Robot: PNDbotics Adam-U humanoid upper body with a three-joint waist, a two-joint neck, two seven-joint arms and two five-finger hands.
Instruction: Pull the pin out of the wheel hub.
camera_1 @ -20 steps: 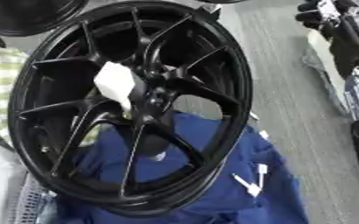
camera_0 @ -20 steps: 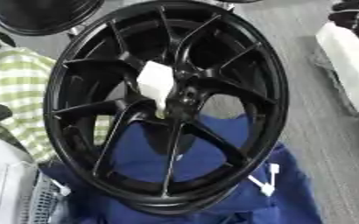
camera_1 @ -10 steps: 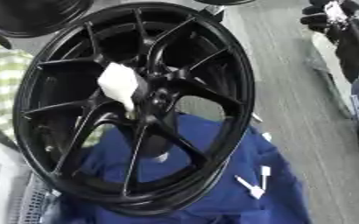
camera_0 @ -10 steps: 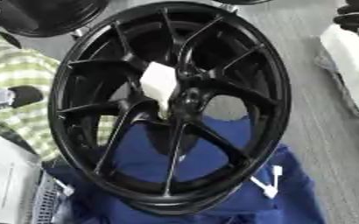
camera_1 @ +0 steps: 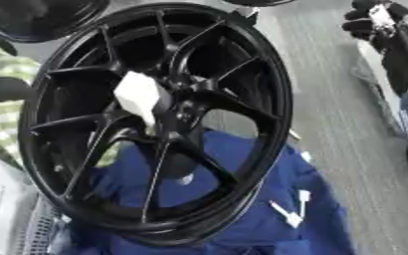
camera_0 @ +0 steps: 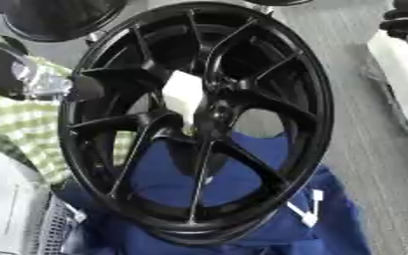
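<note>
A large black wheel hub (camera_0: 199,119) is seen propped on its rim, tilted, over a blue cloth (camera_0: 242,219) spread across a grey floor (camera_0: 364,134). A white pin (camera_0: 183,95) is seated at the centre of the hub, where the spokes meet, and nothing is touching it. The left hand (camera_0: 77,88) is brought in from the left edge, its black tip level with the hub's left rim and well short of the pin; whether its fingers are spread or curled cannot be told. Behind it, a green-and-white checked cloth (camera_0: 16,124) is laid beside the hub. A second black wheel (camera_0: 64,17) is partly shown at the top left. A pale mesh basket (camera_0: 55,229) is set at the lower left corner. Dark equipment (camera_1: 390,35) is crowded along the right edge. White pins (camera_1: 287,209) are seen on the blue cloth, lower right.
</note>
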